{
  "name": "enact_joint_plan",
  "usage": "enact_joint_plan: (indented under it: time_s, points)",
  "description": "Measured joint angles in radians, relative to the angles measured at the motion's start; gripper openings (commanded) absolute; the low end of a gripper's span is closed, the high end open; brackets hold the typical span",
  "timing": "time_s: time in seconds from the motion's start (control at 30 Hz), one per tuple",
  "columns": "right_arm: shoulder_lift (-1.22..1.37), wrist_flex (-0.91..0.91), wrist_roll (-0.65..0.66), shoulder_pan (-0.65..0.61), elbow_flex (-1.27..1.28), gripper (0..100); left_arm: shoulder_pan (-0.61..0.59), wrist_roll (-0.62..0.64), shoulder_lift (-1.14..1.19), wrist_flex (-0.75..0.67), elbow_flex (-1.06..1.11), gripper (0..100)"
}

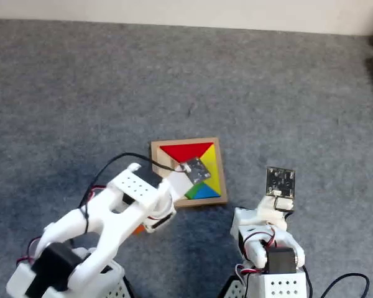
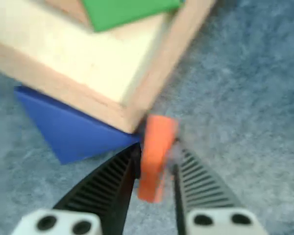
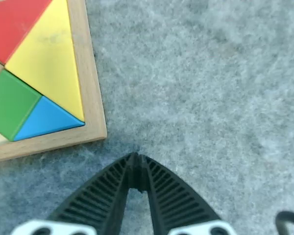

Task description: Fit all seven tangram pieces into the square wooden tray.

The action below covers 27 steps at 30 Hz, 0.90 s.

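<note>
The square wooden tray (image 1: 216, 162) lies mid-table holding a red piece (image 1: 186, 152), a yellow piece (image 1: 214, 175), a green piece (image 3: 7, 103) and a light blue piece (image 3: 46, 120). Part of its floor (image 2: 88, 54) is bare. My left gripper (image 2: 154, 157) is closing on an orange piece (image 2: 159, 132), between its fingers just outside a tray corner (image 2: 132, 117). A dark blue piece (image 2: 73, 134) lies on the carpet against the tray's outer side, partly hidden by it. Off the tray's right side, my right gripper (image 3: 137, 166) is shut and holds nothing, low over bare carpet.
Grey carpet covers the table all round. The left arm (image 1: 133, 198) lies over the tray's near-left corner, and its camera board (image 1: 198, 169) covers the tray's middle. The right arm (image 1: 270, 242) stands right of the tray, clear of it.
</note>
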Motion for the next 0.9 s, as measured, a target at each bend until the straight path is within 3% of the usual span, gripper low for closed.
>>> enact_joint_plan:
  time_s: [0.17,0.33,0.77,0.9]
  points:
    - [0.0,0.0,0.0,0.0,0.0,0.5,0.002,-0.002,-0.117,0.095,-0.04,0]
    - [0.0,0.0,0.0,0.0,0.0,0.5,-0.003,0.002,-0.146,0.158,-0.127,0]
    - [0.0,0.0,0.0,0.0,0.0,0.5,-0.003,0.146,-0.146,0.155,-0.265,0]
    - [0.0,0.0,0.0,0.0,0.0,0.5,-0.064,0.152,-0.144,0.115,-0.267,0]
